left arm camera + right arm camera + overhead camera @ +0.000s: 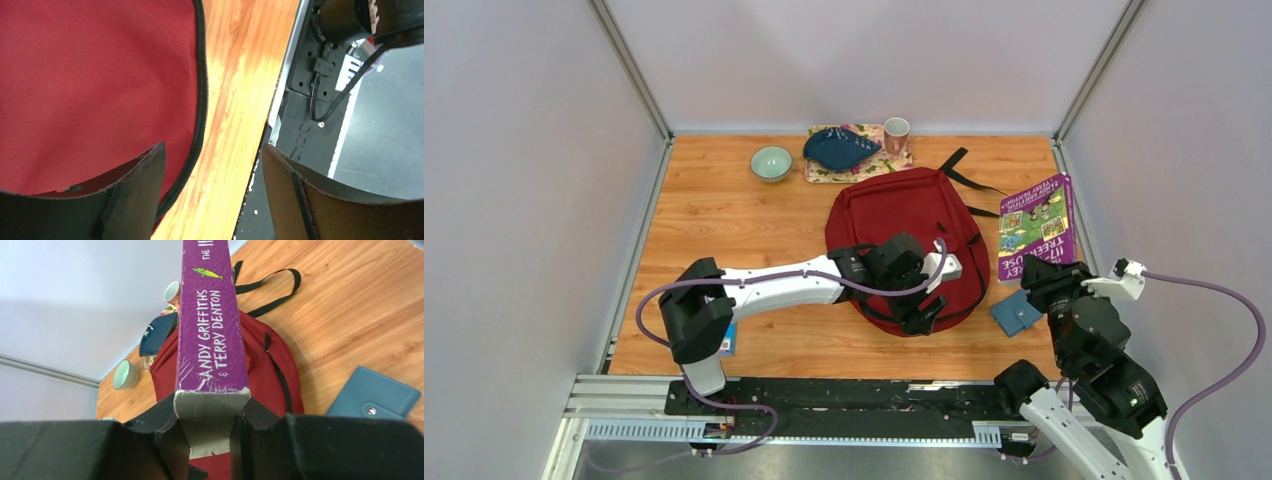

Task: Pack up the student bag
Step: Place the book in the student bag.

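Two grippers share the work. The left gripper hangs released and empty over the near edge of the student bag, which lies flat on the counter. The right gripper clenches the purple book just right of the bag. Probably best that the left catches the zipper trim and lifts the mouth wide before the book goes in.

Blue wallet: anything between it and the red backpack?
Nothing. Only a bare strip of wooden table separates the blue wallet from the red backpack. The right wrist view shows this most clearly, and the top view agrees.
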Controlling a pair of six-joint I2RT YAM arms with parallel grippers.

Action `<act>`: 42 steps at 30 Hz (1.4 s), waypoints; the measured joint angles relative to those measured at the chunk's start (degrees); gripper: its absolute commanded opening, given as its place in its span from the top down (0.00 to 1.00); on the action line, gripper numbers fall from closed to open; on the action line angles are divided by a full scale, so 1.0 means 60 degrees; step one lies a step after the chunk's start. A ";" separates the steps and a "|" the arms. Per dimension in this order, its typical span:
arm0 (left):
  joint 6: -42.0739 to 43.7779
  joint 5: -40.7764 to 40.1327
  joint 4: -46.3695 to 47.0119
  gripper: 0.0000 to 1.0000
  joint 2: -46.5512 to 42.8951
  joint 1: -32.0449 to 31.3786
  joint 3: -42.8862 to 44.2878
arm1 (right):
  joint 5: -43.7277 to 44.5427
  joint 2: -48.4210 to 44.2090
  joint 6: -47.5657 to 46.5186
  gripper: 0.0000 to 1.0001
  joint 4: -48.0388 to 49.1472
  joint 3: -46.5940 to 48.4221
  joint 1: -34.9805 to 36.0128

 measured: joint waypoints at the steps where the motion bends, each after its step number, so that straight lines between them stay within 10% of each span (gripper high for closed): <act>1: 0.0124 0.0022 -0.0076 0.22 0.0051 -0.0087 0.0000 | 0.0055 0.0000 0.0004 1.00 -0.0127 0.0015 0.0000; 26: 0.0295 0.0539 0.0022 0.50 0.1789 -0.0138 0.1246 | -0.0200 0.0124 0.0182 1.00 -0.0670 0.0036 0.0000; 42: 0.0157 0.0466 0.0018 1.00 0.1902 -0.0146 0.1282 | -0.0331 0.0229 0.0186 1.00 -0.0670 0.0036 0.0000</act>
